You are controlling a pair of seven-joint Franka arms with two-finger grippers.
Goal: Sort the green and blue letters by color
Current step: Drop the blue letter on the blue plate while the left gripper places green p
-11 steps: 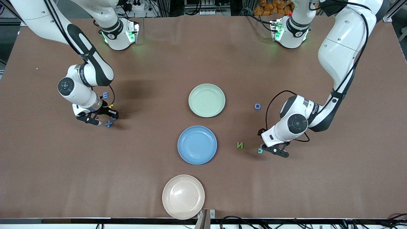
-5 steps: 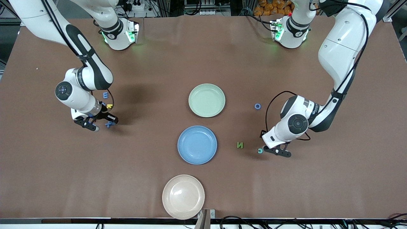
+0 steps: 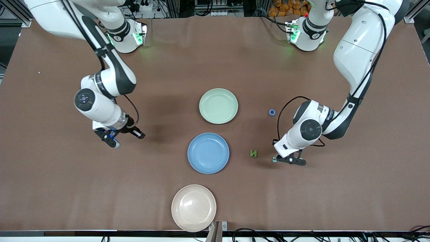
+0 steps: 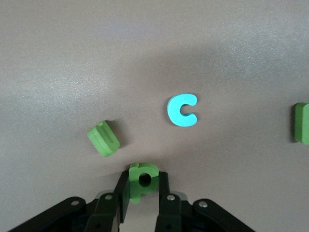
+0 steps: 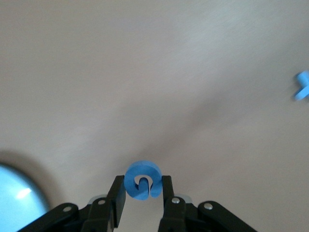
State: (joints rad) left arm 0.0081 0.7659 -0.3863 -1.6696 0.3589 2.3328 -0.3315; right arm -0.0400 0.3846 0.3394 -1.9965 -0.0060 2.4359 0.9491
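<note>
A broad table [image 3: 215, 201] covered in a matte brown cloth fills nearly the whole front view, its surface faintly creased and marked by soft dark shadows. Light comes evenly from overhead, with green glows spilling onto the cloth at two spots near the edge farthest from the front camera. Past that edge stand metal frame struts [image 3: 412, 13], black cables and a power strip [image 3: 220, 12], and a heap of orange objects [image 3: 289, 7]. Along the nearest edge runs a pale rail with a small metal bracket [image 3: 216, 228] and loose black cables [image 3: 255, 235].
</note>
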